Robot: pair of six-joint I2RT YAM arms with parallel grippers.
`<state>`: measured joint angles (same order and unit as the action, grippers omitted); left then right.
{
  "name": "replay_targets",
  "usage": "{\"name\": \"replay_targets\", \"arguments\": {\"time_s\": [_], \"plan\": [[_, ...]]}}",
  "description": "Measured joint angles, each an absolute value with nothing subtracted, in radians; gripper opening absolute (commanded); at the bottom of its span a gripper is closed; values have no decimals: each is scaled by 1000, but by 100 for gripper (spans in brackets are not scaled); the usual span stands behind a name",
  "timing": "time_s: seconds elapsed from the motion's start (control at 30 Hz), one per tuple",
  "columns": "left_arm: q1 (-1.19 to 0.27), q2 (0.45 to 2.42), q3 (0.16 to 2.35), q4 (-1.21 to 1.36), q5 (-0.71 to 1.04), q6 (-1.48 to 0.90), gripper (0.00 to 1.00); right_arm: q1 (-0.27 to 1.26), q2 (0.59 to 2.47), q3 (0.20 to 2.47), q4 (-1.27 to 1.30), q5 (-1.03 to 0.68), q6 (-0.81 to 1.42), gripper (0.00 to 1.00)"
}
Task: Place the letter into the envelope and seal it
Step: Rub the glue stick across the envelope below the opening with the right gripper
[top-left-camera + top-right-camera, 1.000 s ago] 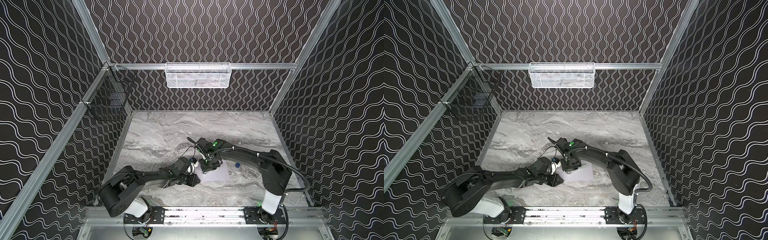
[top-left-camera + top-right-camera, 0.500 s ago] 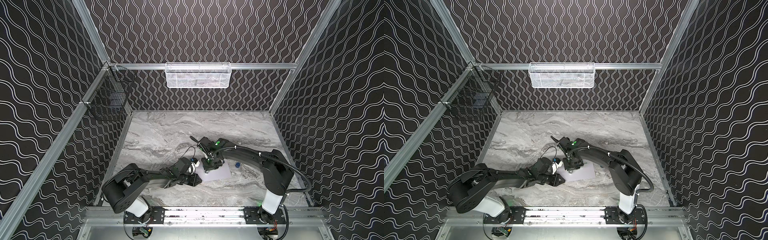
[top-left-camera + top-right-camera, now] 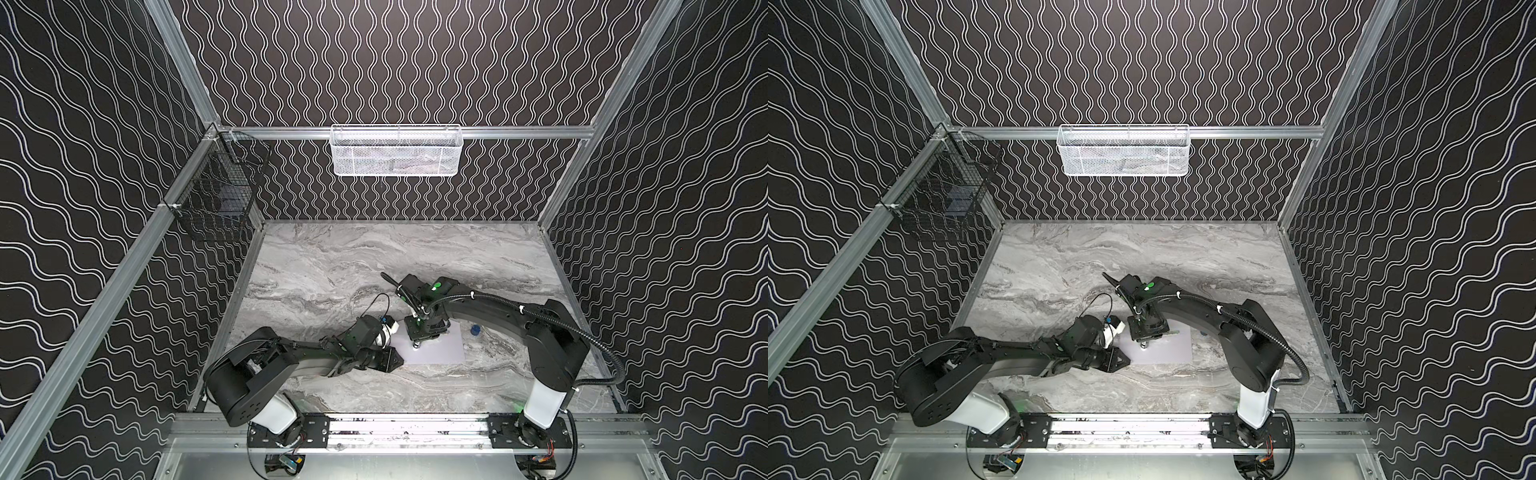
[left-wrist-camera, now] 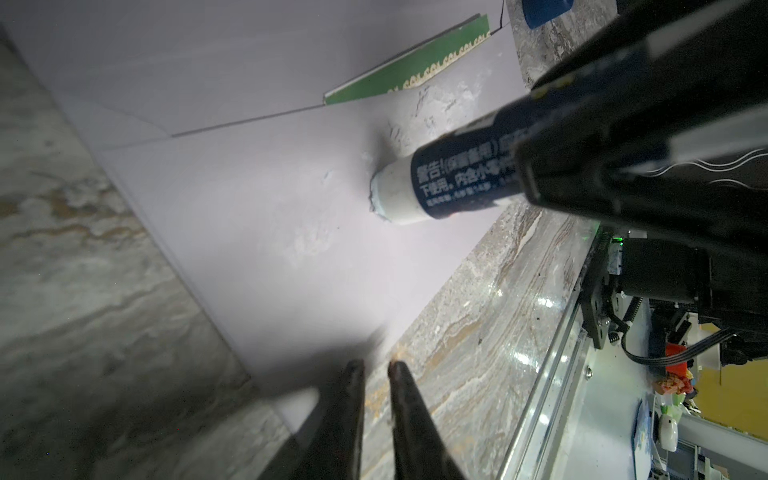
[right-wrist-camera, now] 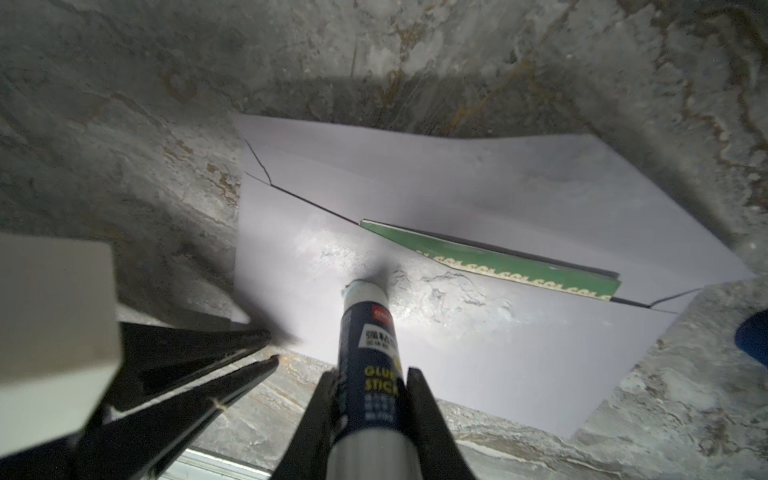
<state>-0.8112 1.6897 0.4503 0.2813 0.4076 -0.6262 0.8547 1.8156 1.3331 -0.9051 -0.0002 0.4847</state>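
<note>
Marble tabletop (image 3: 332, 266) in both top views, with the envelope (image 3: 440, 351) lying flat near the front, right of middle. The right gripper (image 3: 419, 337) points down over it, clamped on a glue stick (image 3: 415, 347) whose pale tip meets the paper. A small blue cap (image 3: 475, 330) sits on the table just beside the envelope's right edge. The left gripper (image 3: 1122, 360) lies low at the envelope's front left corner. Left wrist view: my left fingers (image 4: 353, 399) stand a slit apart at the envelope's edge, and I cannot tell whether they pinch paper. Glue smears show around the stick's tip. The letter (image 4: 399, 79) sits inside the envelope, with a strip of its green border showing at the mouth. The flap (image 5: 457, 166) lies open. Right wrist view: right jaws are tight on the stick's barrel, with the tip on the envelope body near the letter's green edge.
</note>
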Motion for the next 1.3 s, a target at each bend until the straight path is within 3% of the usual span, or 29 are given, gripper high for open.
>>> {"name": "replay_targets", "arguments": {"time_s": [1.03,1.3], "plan": [[-811,1704,432,353,411,-640,17,812,1680,1134,-909,277,511,0],[-811,1696,427,351,414,-649,17,784,1658,1144,-1011,343,489,0]]}}
